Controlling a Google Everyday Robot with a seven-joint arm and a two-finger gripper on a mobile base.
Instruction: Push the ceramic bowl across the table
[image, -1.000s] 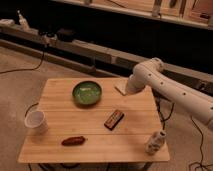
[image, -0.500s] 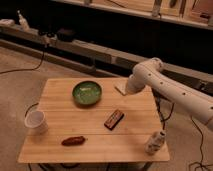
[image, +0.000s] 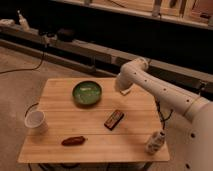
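The green ceramic bowl (image: 87, 93) sits upright on the light wooden table (image: 135, 142), near its far edge and left of centre. My gripper (image: 121, 90) hangs at the end of the white arm, over the table's far edge, a short way to the right of the bowl and apart from it.
A white cup (image: 35, 120) stands at the table's left edge. A dark flat bar (image: 114, 119) lies in the middle, a reddish-brown oblong item (image: 73, 141) near the front, and a pale bottle (image: 155, 141) at the front right. A dark bench runs behind the table.
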